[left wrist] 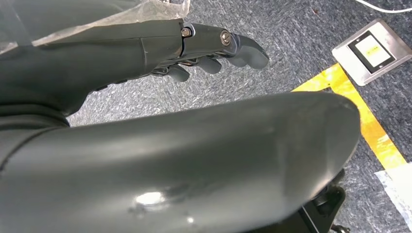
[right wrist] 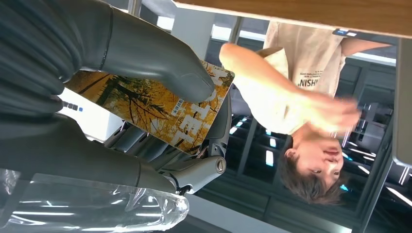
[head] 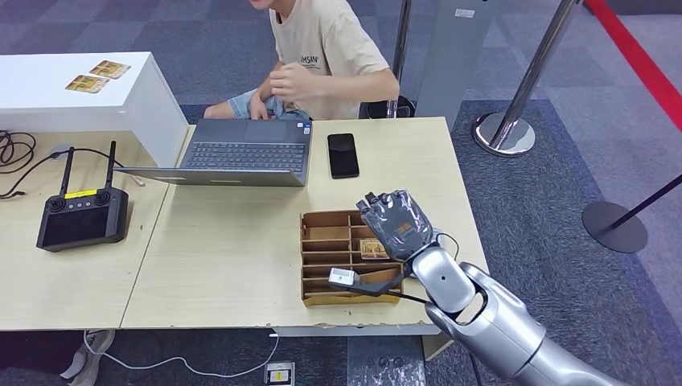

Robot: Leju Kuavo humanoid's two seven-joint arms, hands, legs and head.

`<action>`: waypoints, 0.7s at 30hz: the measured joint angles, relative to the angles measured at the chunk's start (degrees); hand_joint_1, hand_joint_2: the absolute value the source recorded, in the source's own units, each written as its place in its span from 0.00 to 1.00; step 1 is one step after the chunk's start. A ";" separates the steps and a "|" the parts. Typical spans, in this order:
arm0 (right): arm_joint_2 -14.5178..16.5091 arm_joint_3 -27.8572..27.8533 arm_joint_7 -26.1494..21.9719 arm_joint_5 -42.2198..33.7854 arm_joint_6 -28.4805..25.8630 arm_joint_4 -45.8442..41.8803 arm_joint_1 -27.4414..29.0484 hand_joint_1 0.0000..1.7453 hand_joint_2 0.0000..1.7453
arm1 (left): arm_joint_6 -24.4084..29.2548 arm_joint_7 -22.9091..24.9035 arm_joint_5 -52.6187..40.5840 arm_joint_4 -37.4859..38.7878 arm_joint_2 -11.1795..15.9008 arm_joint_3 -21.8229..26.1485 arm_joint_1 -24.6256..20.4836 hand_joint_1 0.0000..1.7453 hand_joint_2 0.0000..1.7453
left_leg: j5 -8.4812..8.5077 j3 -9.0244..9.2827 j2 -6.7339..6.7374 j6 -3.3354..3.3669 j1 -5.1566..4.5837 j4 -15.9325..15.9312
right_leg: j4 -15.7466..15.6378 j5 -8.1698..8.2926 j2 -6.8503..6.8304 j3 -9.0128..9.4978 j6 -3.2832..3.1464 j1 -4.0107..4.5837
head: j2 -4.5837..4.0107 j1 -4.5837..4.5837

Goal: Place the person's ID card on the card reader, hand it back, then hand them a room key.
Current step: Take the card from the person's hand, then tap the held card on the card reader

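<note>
My right hand [head: 396, 223] is raised over the cardboard organiser [head: 310, 241], its back toward the head camera. In the right wrist view its thumb [right wrist: 160, 68] and fingers pinch a yellow card with an autumn-tree print [right wrist: 165, 109]. Another yellow card [head: 371, 249] lies in one compartment of the organiser. My small white right wrist camera, with a black cable [head: 342, 277], is mounted on my arm above the organiser's front part. The person in a beige shirt [head: 326, 48] sits across the table, one hand [head: 289, 80] lifted at chest height. My left hand [left wrist: 209, 51] hangs over the carpet, holding nothing.
An open laptop [head: 245, 153] and a black phone [head: 343, 154] lie on the far side of the table. A black remote controller [head: 80, 217] sits at the left. A white box [head: 145, 104] carries two cards [head: 96, 76]. Stanchions [head: 505, 133] stand on the right.
</note>
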 joint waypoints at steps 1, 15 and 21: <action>0.00 -0.01 0.07 -0.60 -0.72 -0.04 0.02 1.00 1.00 | 0.04 0.00 -0.05 0.00 -0.01 0.00 0.00 0.00 0.00 | 0.00 0.00 0.00 0.00 0.00 0.00 | 0.00 0.00 0.00 0.00 0.00 0.00 | 0.00 0.00; -1.61 -6.06 -1.95 -29.05 -10.71 -7.12 3.81 1.00 1.00 | 0.68 -0.15 -0.31 0.02 -0.62 0.00 0.32 0.00 0.00 | 0.00 0.03 0.01 0.00 0.00 0.02 | 0.00 0.00 0.01 0.01 0.00 0.00 | 0.00 -0.01; -1.55 -10.85 -12.19 -61.92 -10.98 -6.60 4.24 1.00 1.00 | 0.46 -1.45 0.00 0.06 -0.61 0.00 0.36 0.00 0.00 | 0.00 0.02 0.00 0.00 0.00 0.02 | 0.00 0.01 0.00 0.03 0.00 0.00 | 0.00 0.01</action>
